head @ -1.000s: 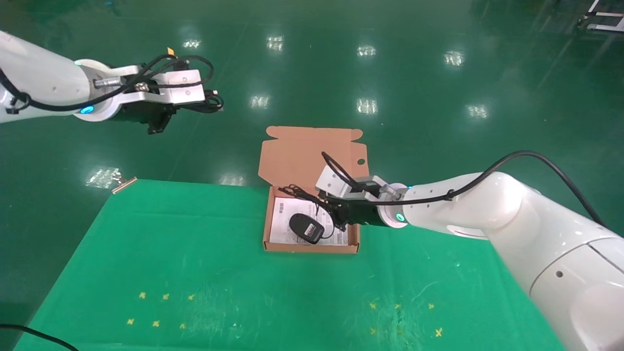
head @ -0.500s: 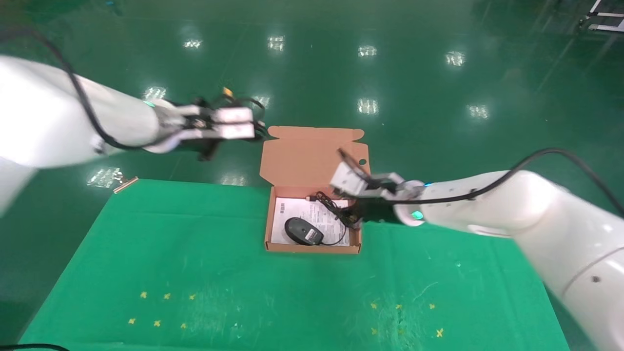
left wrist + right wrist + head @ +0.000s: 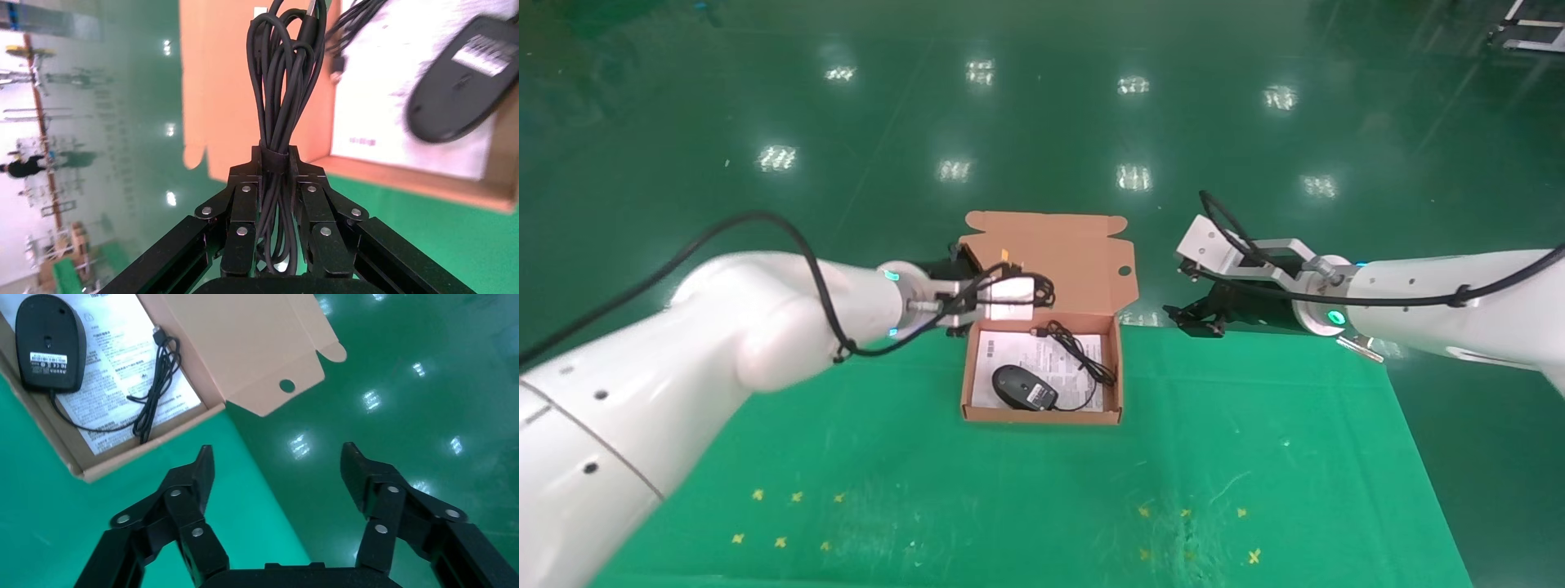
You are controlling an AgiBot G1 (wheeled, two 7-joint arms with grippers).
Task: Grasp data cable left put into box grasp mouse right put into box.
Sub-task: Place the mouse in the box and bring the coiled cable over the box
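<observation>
The orange-brown box [image 3: 1042, 416] lies open on the green table, its lid flap [image 3: 1046, 257] raised at the back. The black mouse [image 3: 1024, 387] lies inside on a printed sheet with its thin cord [image 3: 1083, 351] beside it; it also shows in the right wrist view [image 3: 50, 343]. My left gripper [image 3: 959, 261] is at the box's back left corner, shut on the looped black data cable [image 3: 284, 73], which hangs in front of the lid [image 3: 238, 92]. My right gripper [image 3: 1197, 314] is open and empty, off to the right of the box past the table's far edge; the right wrist view [image 3: 278, 462] shows its jaws wide apart.
The green cloth table [image 3: 846, 457] carries small yellow cross marks [image 3: 797, 496] near the front left and front right. Shiny green floor [image 3: 1042, 122] lies beyond the table's far edge. The lid's round hole [image 3: 286, 386] faces my right gripper.
My right gripper has let go of the mouse cord and drawn back right, away from the box. My left arm has swung in from the far left, carrying the data cable to the box.
</observation>
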